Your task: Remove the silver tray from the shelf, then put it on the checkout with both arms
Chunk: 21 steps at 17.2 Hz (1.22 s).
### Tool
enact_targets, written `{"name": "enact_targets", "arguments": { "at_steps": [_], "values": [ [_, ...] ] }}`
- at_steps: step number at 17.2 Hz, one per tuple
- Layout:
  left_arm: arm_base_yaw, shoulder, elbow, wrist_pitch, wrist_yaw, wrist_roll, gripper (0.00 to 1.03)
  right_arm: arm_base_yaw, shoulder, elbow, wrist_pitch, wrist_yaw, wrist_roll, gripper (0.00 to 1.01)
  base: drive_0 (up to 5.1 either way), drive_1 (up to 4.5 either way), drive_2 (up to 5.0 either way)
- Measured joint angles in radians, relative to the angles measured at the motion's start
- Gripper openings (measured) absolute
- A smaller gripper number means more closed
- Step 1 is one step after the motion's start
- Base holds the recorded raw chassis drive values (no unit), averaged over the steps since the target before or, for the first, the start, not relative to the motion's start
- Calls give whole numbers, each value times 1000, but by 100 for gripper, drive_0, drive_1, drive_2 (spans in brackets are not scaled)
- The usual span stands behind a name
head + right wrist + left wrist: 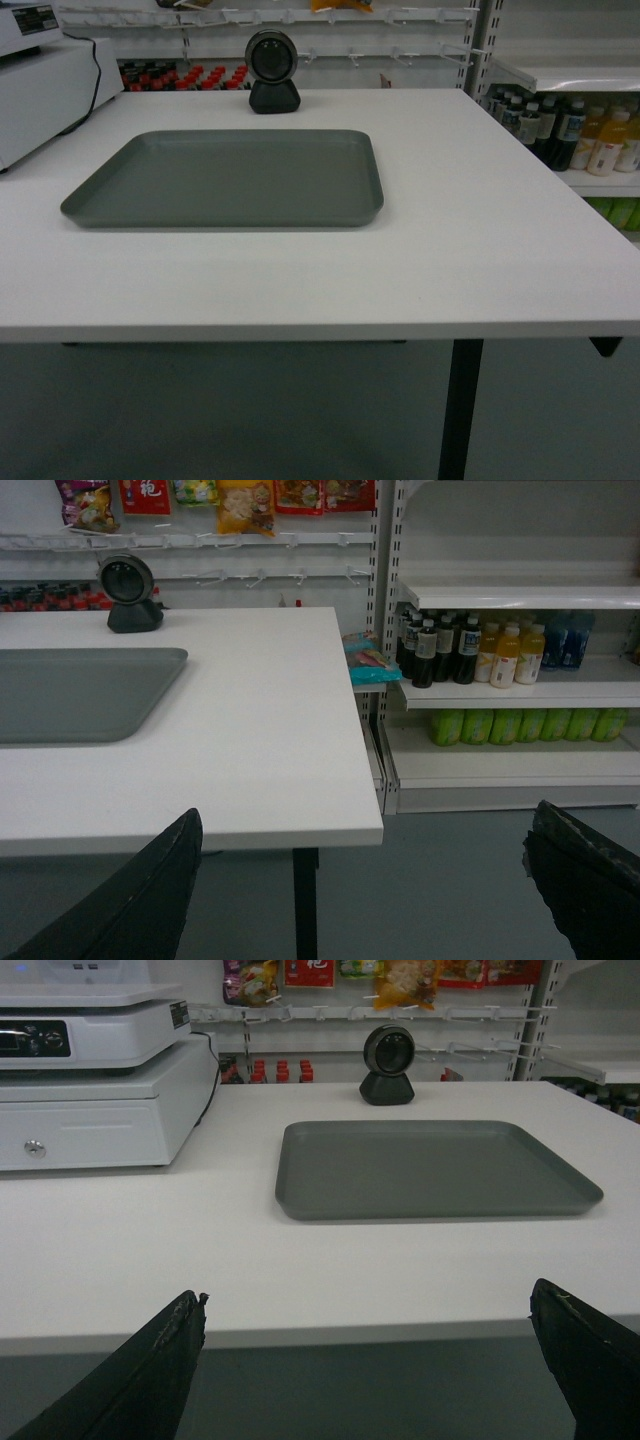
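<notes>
The silver tray (230,178) lies flat on the white checkout (470,250), left of its middle, with nothing on it. The left wrist view shows the same tray (430,1168) beyond the table's near edge, and the right wrist view catches only its right end (80,692). My left gripper (368,1305) is open, fingers wide apart, held off the checkout's front edge and touching nothing. My right gripper (362,825) is open too, in front of the checkout's right front corner (365,830). Neither gripper shows in the head view.
A round black camera (272,70) stands at the checkout's back edge behind the tray. A white cash register (90,1080) sits at the left. Store shelves with bottles (480,650) stand to the right. A black table leg (460,410) drops below the front edge.
</notes>
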Motion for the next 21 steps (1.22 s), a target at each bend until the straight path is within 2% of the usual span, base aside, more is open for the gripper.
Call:
{"name": "enact_targets", "arguments": {
  "at_steps": [4,20,21],
  "values": [
    [0,0,0,1,0,0,98,0,0,0,0,0,0,98,0,0,0],
    [0,0,0,2,1,2,98,0,0,0,1,0,0,98,-4,-436,427],
    [0,0,0,2,0,3,98,0,0,0,2,1,0,98,0,0,0]
  ]
}}
